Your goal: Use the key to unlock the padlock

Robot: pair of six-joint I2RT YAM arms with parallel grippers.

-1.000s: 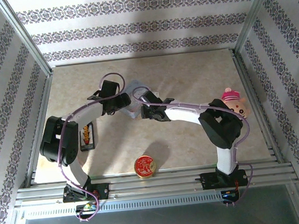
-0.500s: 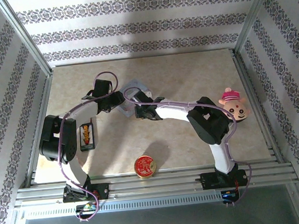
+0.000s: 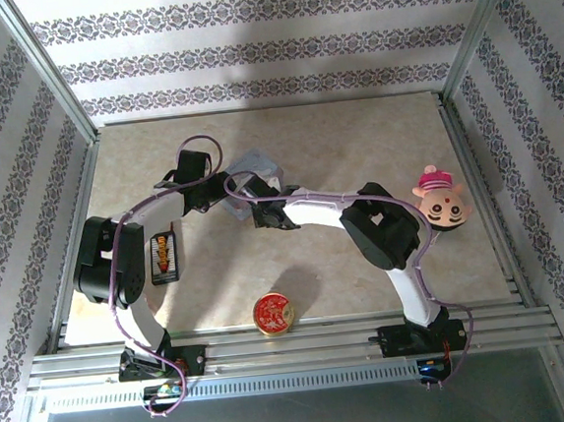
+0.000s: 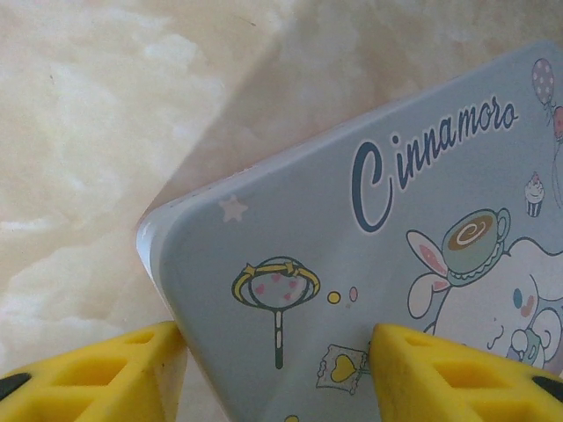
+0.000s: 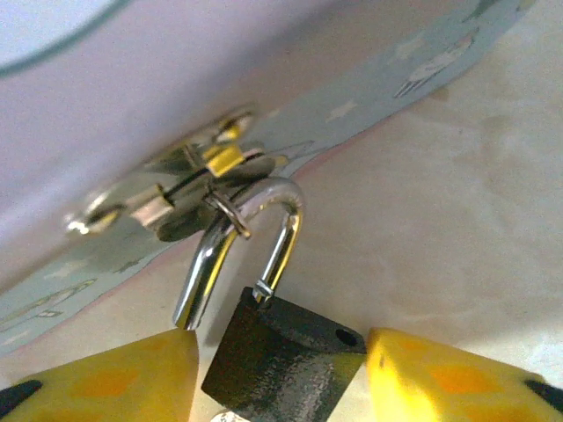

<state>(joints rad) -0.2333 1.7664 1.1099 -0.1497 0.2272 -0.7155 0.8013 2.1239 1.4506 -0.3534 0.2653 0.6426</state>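
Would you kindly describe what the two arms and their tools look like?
Both the left arm and right arm have white links, bulky black joints and thin purple cables looping alongside. The left tool and right tool have yellow fingers with recessed cut-outs.

Blackish for the body of the padlock (image 5: 286, 360), shiny silver for its shackle. Pastel blue across the box (image 4: 369, 220), printed with a white cartoon dog, pale stars and dark-blue script. Bright yellow on the left tool (image 4: 277, 352) and right tool (image 5: 281, 352). Cream marbling over the counter (image 3: 354, 135). Red and gold on the round tin (image 3: 272, 313). White walls (image 3: 247, 36) banded with grey-purple floral stripes.
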